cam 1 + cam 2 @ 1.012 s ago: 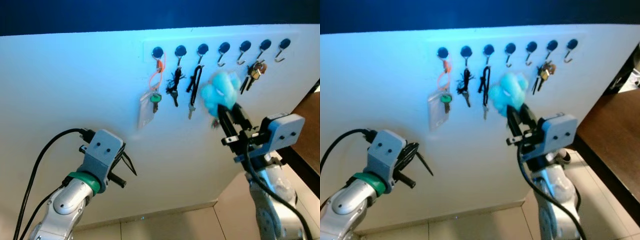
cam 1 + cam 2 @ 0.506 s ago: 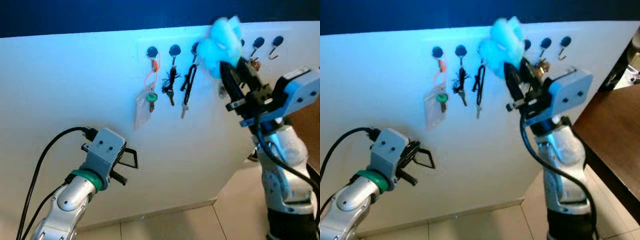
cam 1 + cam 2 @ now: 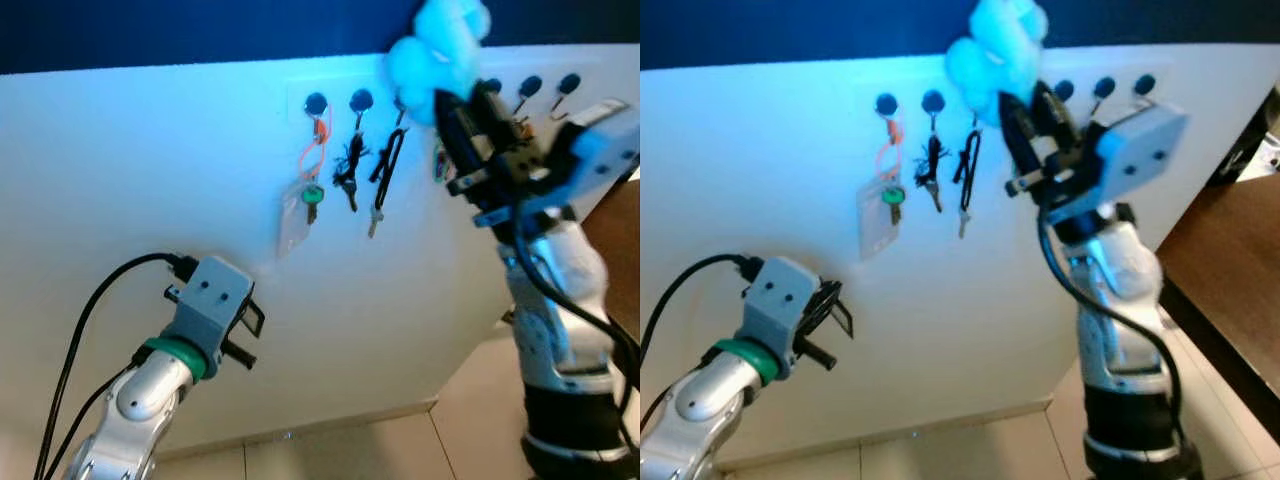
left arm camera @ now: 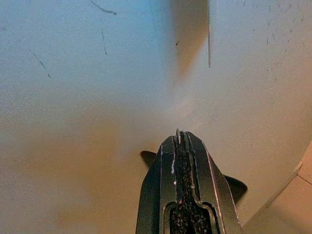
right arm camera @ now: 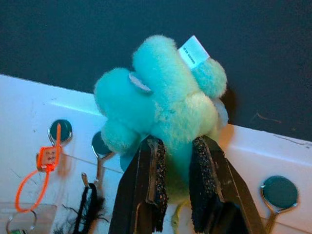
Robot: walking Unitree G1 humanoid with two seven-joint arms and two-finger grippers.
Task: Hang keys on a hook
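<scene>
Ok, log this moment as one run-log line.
right gripper: shut on fluffy turquoise keychain, raised at hook row | left gripper: shut, idle near wall

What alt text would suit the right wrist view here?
The right hand grips a fluffy turquoise plush keychain between its two black fingers, held up against a dark wall above a white board. Below it runs a row of round hooks, one holding an orange loop.

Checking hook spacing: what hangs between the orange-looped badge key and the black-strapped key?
One dark tasselled key bunch hangs on its own hook between the orange-looped badge key and the black-strapped key, seen in both eye views.
</scene>
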